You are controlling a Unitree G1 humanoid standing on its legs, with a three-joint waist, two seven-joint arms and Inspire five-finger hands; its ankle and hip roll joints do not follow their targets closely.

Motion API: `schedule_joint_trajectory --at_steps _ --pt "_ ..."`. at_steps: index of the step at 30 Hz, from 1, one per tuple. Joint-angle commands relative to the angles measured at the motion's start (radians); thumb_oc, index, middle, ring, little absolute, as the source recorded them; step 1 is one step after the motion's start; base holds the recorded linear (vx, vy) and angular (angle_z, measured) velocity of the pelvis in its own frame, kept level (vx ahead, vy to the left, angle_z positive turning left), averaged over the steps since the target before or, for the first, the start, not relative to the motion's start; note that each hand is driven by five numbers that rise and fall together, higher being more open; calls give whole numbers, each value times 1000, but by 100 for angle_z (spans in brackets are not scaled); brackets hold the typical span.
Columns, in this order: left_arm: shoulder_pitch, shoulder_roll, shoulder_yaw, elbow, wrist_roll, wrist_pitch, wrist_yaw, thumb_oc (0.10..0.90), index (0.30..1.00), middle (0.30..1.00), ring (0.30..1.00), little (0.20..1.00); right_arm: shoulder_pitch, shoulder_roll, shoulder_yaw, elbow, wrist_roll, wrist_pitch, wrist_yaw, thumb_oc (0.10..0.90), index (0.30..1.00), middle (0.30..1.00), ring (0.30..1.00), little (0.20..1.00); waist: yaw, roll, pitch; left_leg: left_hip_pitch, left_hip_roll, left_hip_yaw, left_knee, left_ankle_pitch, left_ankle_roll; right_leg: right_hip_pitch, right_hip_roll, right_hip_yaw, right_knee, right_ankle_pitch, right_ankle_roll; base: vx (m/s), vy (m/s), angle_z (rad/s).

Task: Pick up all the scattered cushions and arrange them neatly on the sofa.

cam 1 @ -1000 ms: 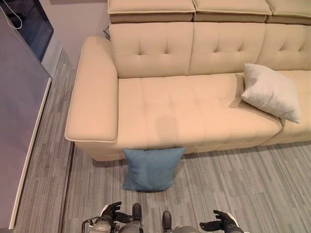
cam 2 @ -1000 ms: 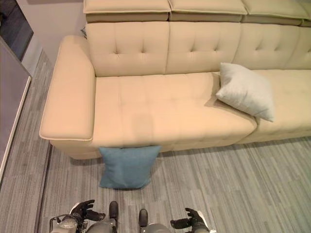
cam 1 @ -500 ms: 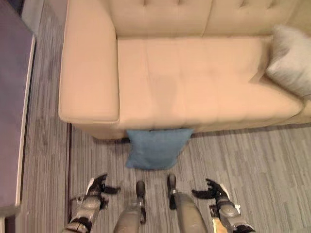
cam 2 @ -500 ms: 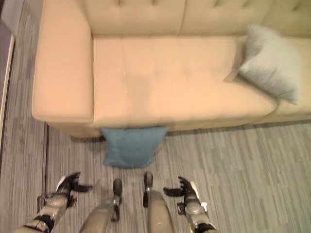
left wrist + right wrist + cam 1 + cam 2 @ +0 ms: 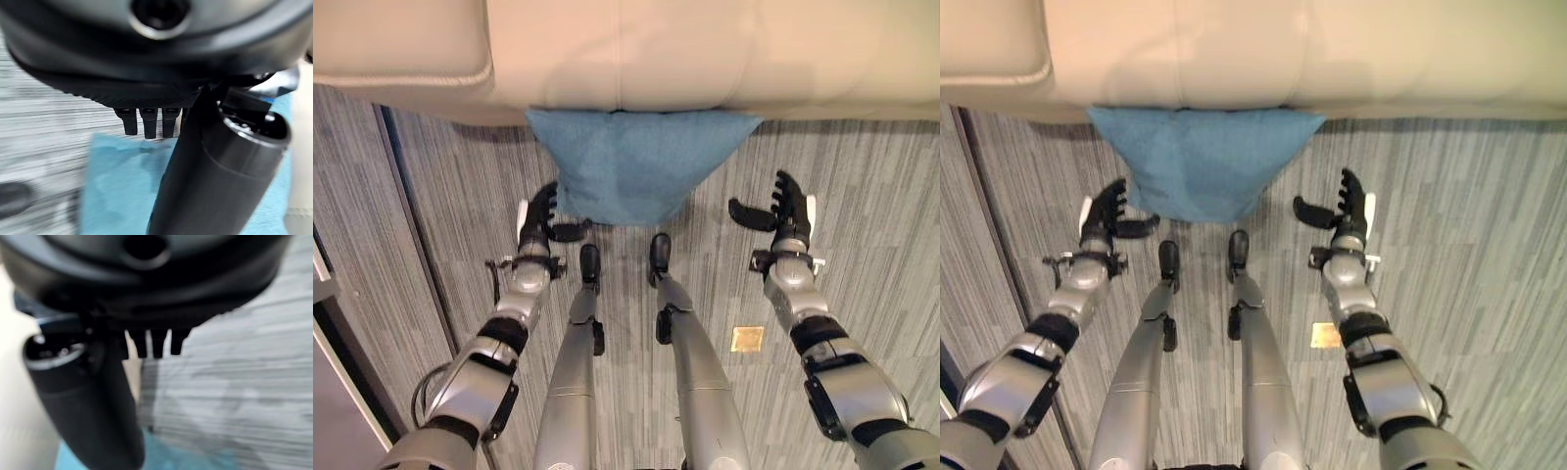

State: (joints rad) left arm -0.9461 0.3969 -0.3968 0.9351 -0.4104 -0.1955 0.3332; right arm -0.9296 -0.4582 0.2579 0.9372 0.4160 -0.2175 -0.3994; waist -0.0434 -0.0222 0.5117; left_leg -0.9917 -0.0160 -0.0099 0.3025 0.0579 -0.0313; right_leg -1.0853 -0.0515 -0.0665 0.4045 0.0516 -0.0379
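Observation:
A blue cushion (image 5: pixel 631 162) stands on the grey floor, leaning against the front of the beige sofa (image 5: pixel 705 49). My left hand (image 5: pixel 540 217) is open just beside the cushion's left lower corner, thumb reaching toward its bottom edge. My right hand (image 5: pixel 785 208) is open to the right of the cushion, a short gap away, thumb pointing at it. In the left wrist view the blue cushion (image 5: pixel 122 181) lies just past the straight fingers (image 5: pixel 146 122). The right wrist view shows straight fingers (image 5: pixel 156 342) over the floor, with a strip of blue cushion (image 5: pixel 195 458) beyond.
The sofa's armrest (image 5: pixel 401 44) sits at the upper left. Grey striped carpet (image 5: pixel 871 196) spreads on both sides. A small yellow marker (image 5: pixel 746 339) lies on the floor near my right arm. A dark strip (image 5: pixel 406 196) runs along the floor on the left.
The camera has tipped down and closer, so the grey cushion has left the view. Both hands have come down toward the blue cushion, one on each side.

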Motion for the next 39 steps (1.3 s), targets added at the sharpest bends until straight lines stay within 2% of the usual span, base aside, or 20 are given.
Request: schedule_joint_trajectory --at_steps 1,5,9,10,15,20,23,24,28,30,32,33,39 --pt "86 17 27 -44 -6 -70 41 800 900 900 900 900 97 -4 40 -31 40 -75 -15 800 900 900 900 900 -18 12 -118 -45 -12 5 88 -133 16 14 -56 43 29 -137 105 -20 -9 6" --pt "-21 -2 -28 -56 2 -74 48 800 900 900 900 900 -33 20 107 -39 46 -84 -22 800 900 900 900 900 -15 23 -111 -133 -16 2 109 -127 20 -77 -57 52 71 -147 108 -3 -7 7" --pt "-80 -31 -60 -74 -4 -78 51 800 900 900 900 900 -100 48 144 -47 51 -88 -18 800 900 900 900 900 -12 28 -110 -174 -18 -1 117 -125 21 -113 -57 51 84 -151 108 4 -14 9" --pt "-121 -62 -77 -118 -12 -96 53 400 300 300 300 300 -153 83 177 -71 74 -105 2 409 314 314 314 314 -6 31 -116 -191 -20 -9 115 -120 19 -135 -53 53 92 -153 108 12 -19 9" --pt "-113 -113 -81 -202 -18 -123 57 400 300 300 300 300 -159 138 180 -150 89 -144 28 400 300 300 300 300 -6 29 -131 -194 -25 -15 109 -111 17 -137 -44 45 96 -157 105 12 -40 3" --pt "-38 -129 -58 -281 -1 -135 47 400 300 300 300 300 -76 155 153 -246 44 -171 40 400 300 300 300 300 -8 26 -157 -153 -30 -18 78 -104 11 -100 -32 40 78 -153 100 0 0 0" --pt "42 -136 -35 -338 4 -140 33 400 300 300 300 300 14 156 115 -325 14 -181 43 400 300 300 300 300 -10 24 -164 -96 -30 -23 49 -96 1 -42 -29 33 47 -147 100 -25 -13 1" --pt "68 -139 -24 -359 8 -140 25 400 300 300 300 300 48 159 99 -347 4 -184 43 400 300 300 300 300 -12 23 -159 -88 -29 -17 33 -59 1 -30 -31 24 24 -111 96 -71 -15 1" --pt "203 -146 4 -433 15 -142 -5 400 300 300 300 300 220 161 41 -446 -22 -194 59 400 300 300 300 300 -19 22 -159 43 -31 -24 -32 -49 -15 96 -25 7 -35 -101 99 -18 -31 0" --pt "303 -155 5 -481 23 -141 -34 400 300 300 300 300 342 162 19 -514 -55 -189 73 400 300 300 300 300 -25 18 -160 160 -32 -26 -83 -42 -23 209 -24 -6 -90 -94 100 -52 -43 -1" --pt "305 -155 4 -482 23 -140 -34 400 300 300 300 300 345 162 19 -516 -56 -188 73 400 300 300 300 300 -25 18 -157 166 -32 -26 -86 -41 -23 215 -24 -7 -93 -94 100 -23 -33 -6" --pt "374 -159 1 -526 27 -139 -51 400 300 300 300 300 430 167 8 -559 -72 -184 84 400 300 300 300 300 -31 15 -162 249 -28 -26 -116 -37 -29 299 -23 -14 -136 -90 101 -7 -64 -13" --pt "540 -121 3 -638 68 -139 -102 400 300 300 300 300 630 140 -35 -708 -139 -177 117 400 300 300 300 300 -43 7 -193 509 1 -24 -215 -24 -40 581 -13 -36 -253 -92 101 61 -81 -11"
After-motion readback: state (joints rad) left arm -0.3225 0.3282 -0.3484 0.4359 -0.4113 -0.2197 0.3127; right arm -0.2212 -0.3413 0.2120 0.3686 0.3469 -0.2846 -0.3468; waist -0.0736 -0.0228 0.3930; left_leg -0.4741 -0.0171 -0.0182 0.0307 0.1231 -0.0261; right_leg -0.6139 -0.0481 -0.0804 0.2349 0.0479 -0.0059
